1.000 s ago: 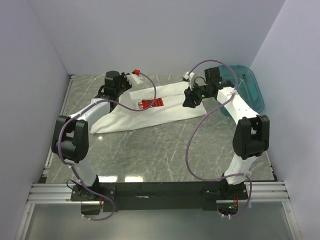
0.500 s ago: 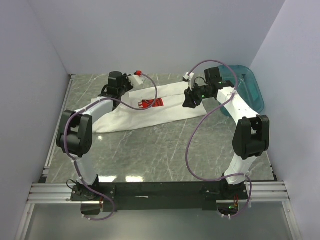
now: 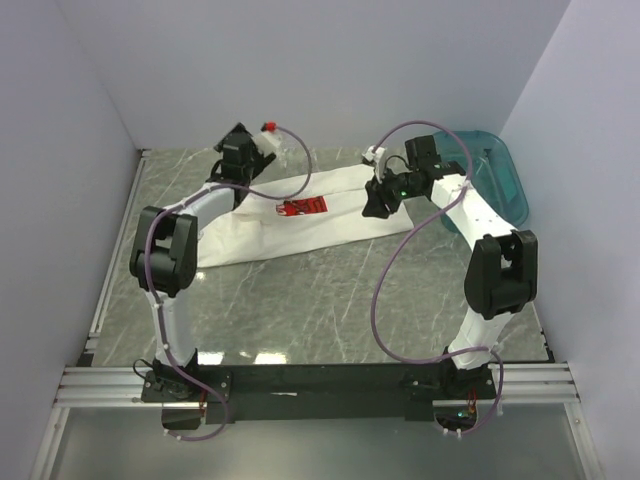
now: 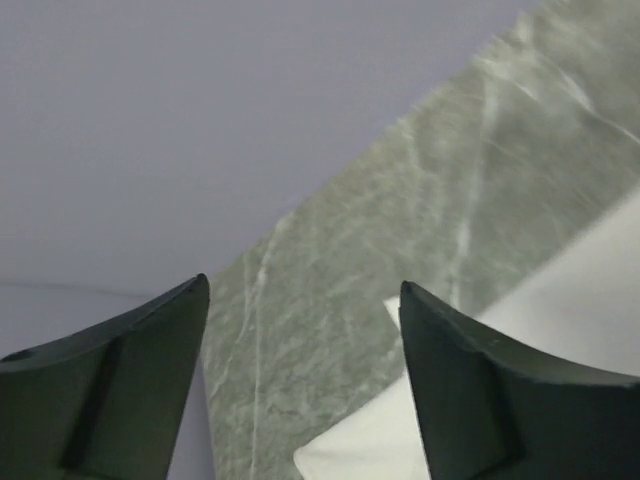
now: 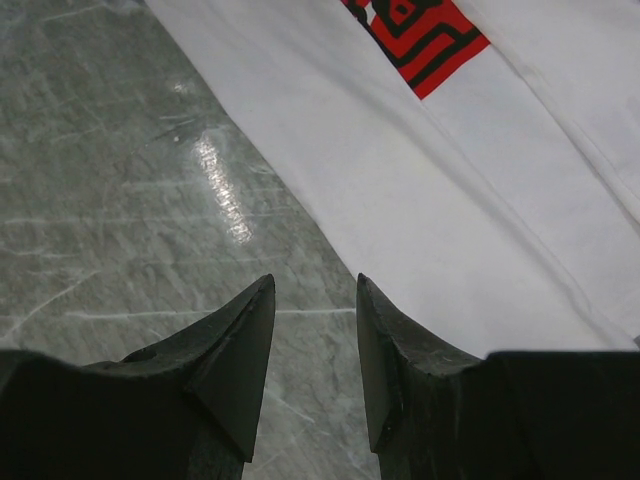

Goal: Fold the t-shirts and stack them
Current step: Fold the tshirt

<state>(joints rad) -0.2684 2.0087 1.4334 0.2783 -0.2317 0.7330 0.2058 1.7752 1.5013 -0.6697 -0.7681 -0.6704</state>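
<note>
1 t-shirt lies across the worktop's far half, folded lengthwise into a long band; crosswise folds and stacking look left to do. Left fingers gape empty over its far-left end. Right fingers stand half open, empty, by its right end.

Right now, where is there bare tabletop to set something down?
Widest free patch: the grey marble table between the white red-printed t-shirt, both arms and the black base rail. A thin strip lies behind the shirt by the back wall. Crowded: the far right, around the right gripper and teal plastic basin.
</note>
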